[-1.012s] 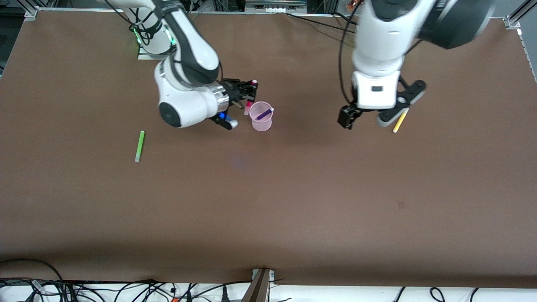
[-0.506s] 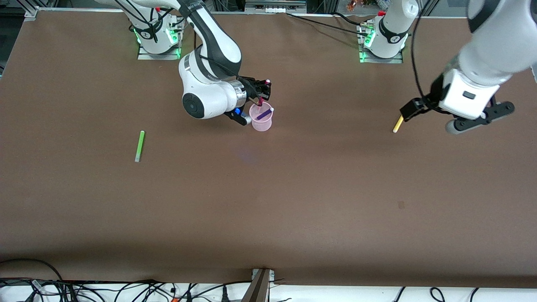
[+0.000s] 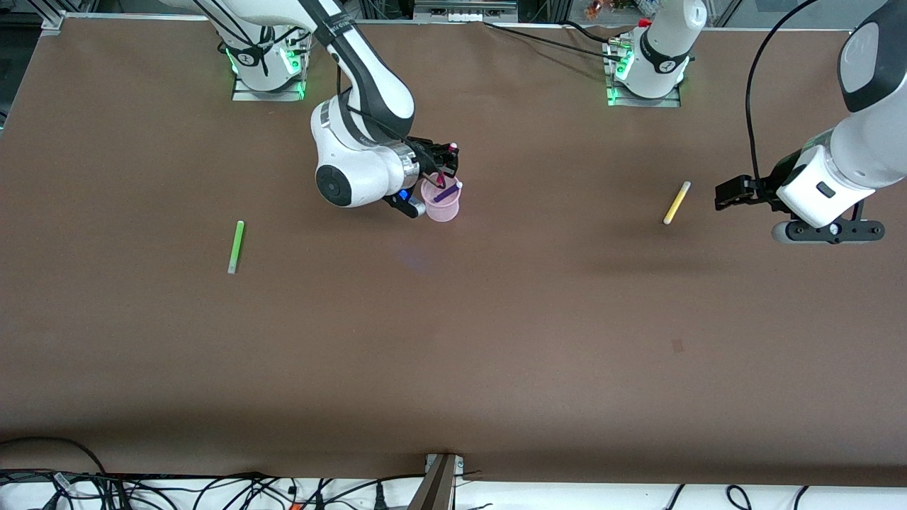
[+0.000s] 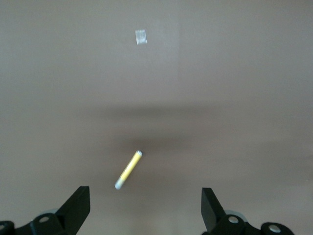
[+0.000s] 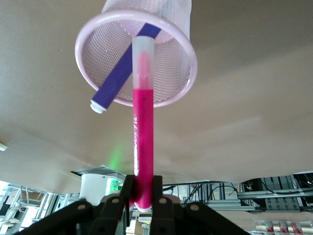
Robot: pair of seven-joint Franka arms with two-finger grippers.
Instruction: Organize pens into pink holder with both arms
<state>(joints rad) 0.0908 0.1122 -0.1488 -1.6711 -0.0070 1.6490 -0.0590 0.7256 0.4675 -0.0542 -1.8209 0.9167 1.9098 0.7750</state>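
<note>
Starting at the right arm's end of the table, you had the green pen (image 3: 235,246) lying flat on the brown table (image 3: 453,340), well apart from everything else and nearer the front camera than the holder.

Next came your right gripper (image 3: 444,161), poised over the pink holder (image 3: 442,201). Its fingers (image 5: 128,188) were clamped on the tail of the magenta pen (image 5: 142,125), whose pale tip reached into the holder's mouth (image 5: 136,58). The purple pen (image 3: 446,192) was already inside, leaning across the cup with its pale end at the rim; the right wrist view showed it (image 5: 120,68) slanting beside the magenta one.

Moving toward the left arm's end, you had the yellow pen (image 3: 676,202) lying flat and alone on the table, tilted slightly.

Last, your left gripper (image 3: 737,193) hung high up and well away from the yellow pen, toward the left arm's end of the table, not touching it. In the left wrist view its fingers (image 4: 78,208) stood wide apart, with nothing between them and the yellow pen (image 4: 128,169) on the table ahead of them.
</note>
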